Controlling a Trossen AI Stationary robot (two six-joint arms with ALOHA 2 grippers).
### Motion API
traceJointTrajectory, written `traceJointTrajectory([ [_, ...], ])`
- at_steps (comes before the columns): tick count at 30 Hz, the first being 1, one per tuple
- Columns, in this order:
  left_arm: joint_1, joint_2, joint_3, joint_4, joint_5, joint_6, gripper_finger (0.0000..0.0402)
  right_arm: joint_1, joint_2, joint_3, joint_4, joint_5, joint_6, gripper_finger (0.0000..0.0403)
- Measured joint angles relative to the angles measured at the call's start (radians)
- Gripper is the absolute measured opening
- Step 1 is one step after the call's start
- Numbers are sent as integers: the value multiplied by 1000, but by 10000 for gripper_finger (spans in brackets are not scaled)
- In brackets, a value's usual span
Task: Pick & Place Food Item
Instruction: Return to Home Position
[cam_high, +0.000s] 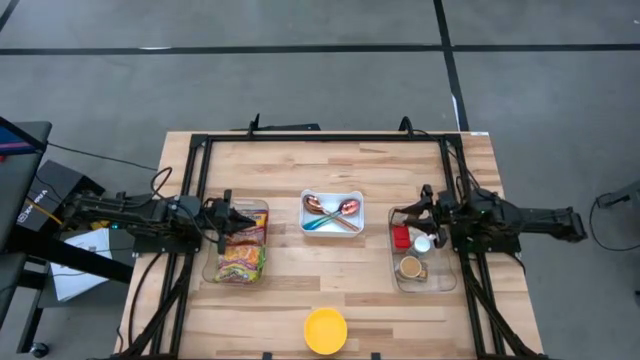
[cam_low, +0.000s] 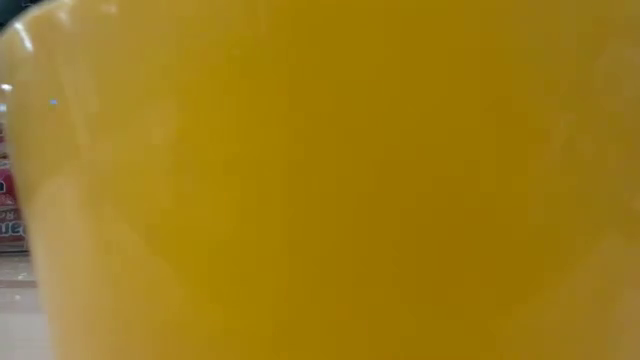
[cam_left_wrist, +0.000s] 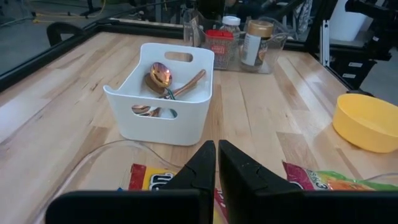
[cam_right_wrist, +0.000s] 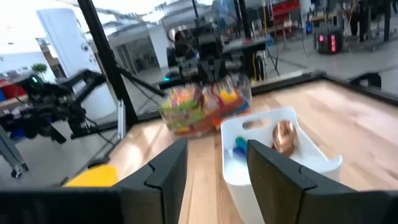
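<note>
Colourful snack packets (cam_high: 242, 250) lie in a clear bin (cam_high: 210, 272) at the table's left. My left gripper (cam_high: 236, 217) hovers over that bin's far part, shut and with nothing in it; the left wrist view shows its fingers (cam_left_wrist: 216, 163) closed above the packets (cam_left_wrist: 155, 180). At the right, a second clear bin (cam_high: 445, 282) holds a red box (cam_high: 401, 237), a white-lidded jar (cam_high: 422, 243) and a brown-lidded jar (cam_high: 410, 268). My right gripper (cam_high: 413, 214) stands open above that bin's far end, pointing level toward the table's middle, with nothing between its fingers (cam_right_wrist: 214, 168).
A white bin (cam_high: 333, 228) with copper spoons (cam_high: 335, 208) stands in the table's middle, between the two grippers. A yellow bowl (cam_high: 325, 330) sits at the near edge and fills the low view (cam_low: 320, 180). A black frame rail (cam_high: 320, 137) runs along the table's far side.
</note>
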Motion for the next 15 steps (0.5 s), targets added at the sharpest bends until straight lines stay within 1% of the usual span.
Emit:
traceJointTrajectory([
  [15,0,0,0,0,1,0,14,0,6,0,-3,0,0,159],
])
